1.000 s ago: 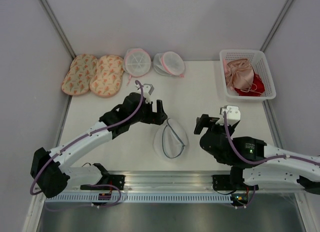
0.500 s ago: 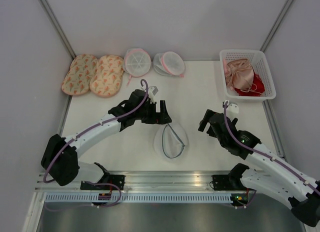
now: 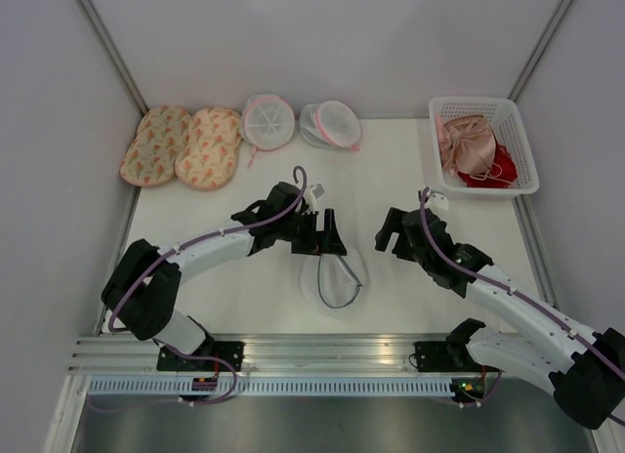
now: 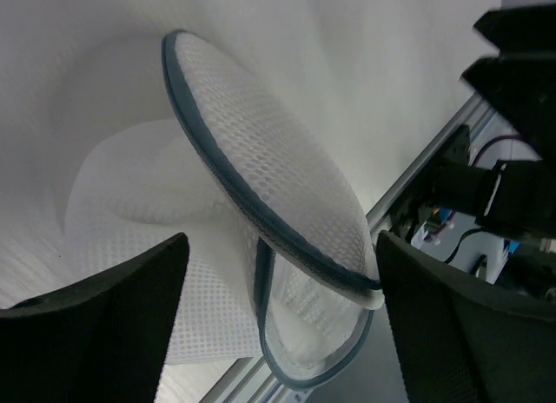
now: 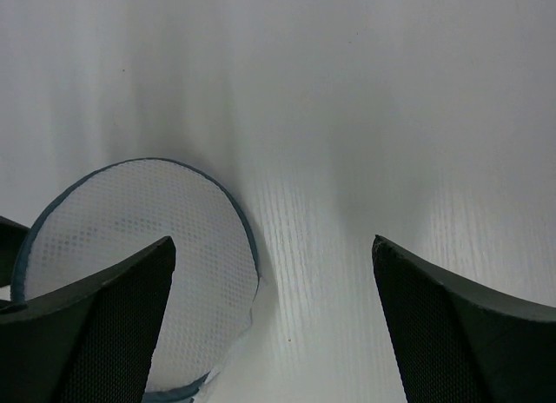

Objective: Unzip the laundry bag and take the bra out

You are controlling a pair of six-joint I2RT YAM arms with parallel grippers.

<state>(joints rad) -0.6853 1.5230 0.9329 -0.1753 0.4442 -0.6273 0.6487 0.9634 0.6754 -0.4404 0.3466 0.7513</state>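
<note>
Nearest, toward the front edge of the table, the laundry bag lies with its dark zipper rim parted, one mesh half standing up as a flap and the other flat, so it looks unzipped. The left wrist view shows only white mesh inside, no garment that I can see. The left pincer is just behind the bag, fingers spread wide and holding nothing, aimed at the raised flap, probably lined up to take it or reach in. The right pincer is beside the bag on its right, apart from it, also released and empty, facing mostly bare table, likely standing by to steady the bag. Far right, a white basket holds the bra, beige-pink and shiny, heaped next to a dark red garment, so the bra is out of the bag and the task looks about done. In the back row, two pink-trimmed pouches and two peach patterned pads sit parked out of the way. No brand, label or writing readable anywhere
</note>
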